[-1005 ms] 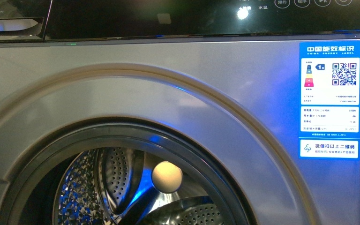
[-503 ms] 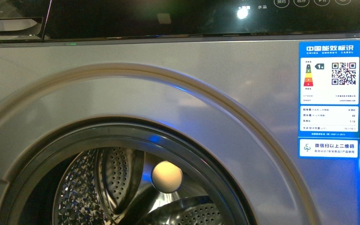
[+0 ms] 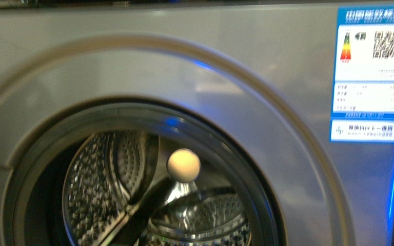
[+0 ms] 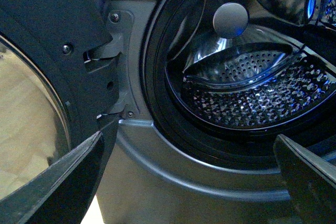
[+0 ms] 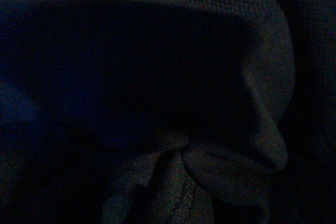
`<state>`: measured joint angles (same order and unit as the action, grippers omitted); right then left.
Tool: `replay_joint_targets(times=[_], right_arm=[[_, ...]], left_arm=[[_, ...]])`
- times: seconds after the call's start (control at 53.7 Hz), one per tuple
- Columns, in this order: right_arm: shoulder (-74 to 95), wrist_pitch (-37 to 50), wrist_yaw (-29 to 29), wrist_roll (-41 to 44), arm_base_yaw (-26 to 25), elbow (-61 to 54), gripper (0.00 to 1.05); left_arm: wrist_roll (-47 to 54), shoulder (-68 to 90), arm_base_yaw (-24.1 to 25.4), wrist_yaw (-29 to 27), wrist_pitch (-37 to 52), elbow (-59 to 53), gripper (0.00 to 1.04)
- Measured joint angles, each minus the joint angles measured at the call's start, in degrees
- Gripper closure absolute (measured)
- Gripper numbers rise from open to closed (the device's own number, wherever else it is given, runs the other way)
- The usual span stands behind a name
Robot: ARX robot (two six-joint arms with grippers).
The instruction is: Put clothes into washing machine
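Washer [image 3: 287, 77] front panel: smooth satin silver-grey, painted-metal look.
Drum [image 3: 97, 179]: perforated steel, bright, mirror-glossy.
Porthole rim [image 3: 31, 174]: dark, smooth, semi-gloss.
Label [image 3: 369, 72]: glossy printed film.
Door [image 4: 47, 24] frame: black matt plastic.
Clothes [image 5: 220, 177]: fine ribbed knit, matt, soft; stitched seam visible.
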<state>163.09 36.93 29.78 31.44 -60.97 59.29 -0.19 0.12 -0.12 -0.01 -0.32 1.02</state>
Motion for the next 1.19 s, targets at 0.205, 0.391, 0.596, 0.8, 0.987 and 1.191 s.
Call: replay_joint_targets(times=[0.205,0.391,0.596,0.8,0.987,1.191], right_arm=[[4.9,-1.1,-1.4,0.4,0.6,4.5,0.08],[7.8,-2.1,-2.3,1.6,0.4,7.9,0.08],[9.3,-3.2,-2.5,4.1,-0.9,9.7,0.08],[7.9,-1.1,-3.0,2.9,-1.1,8.2,0.41],[2.5,0.3,-2.0,-3.5,-0.4,4.8,0.7],[-11.5,3.6,2.4,-8.8,-0.5,-1.0,0.94]], left_arm=[[0.0,0.0,0.0,0.0,0.0,0.0,0.07],[0.0,0.0,0.0,0.0,0.0,0.0,0.07],[0.0,0.0,0.0,0.0,0.0,0.0,0.07],[0.0,0.0,0.0,0.0,0.0,0.0,0.07],[0.0,0.0,0.0,0.0,0.0,0.0,0.07],[0.0,0.0,0.0,0.0,0.0,0.0,0.07]])
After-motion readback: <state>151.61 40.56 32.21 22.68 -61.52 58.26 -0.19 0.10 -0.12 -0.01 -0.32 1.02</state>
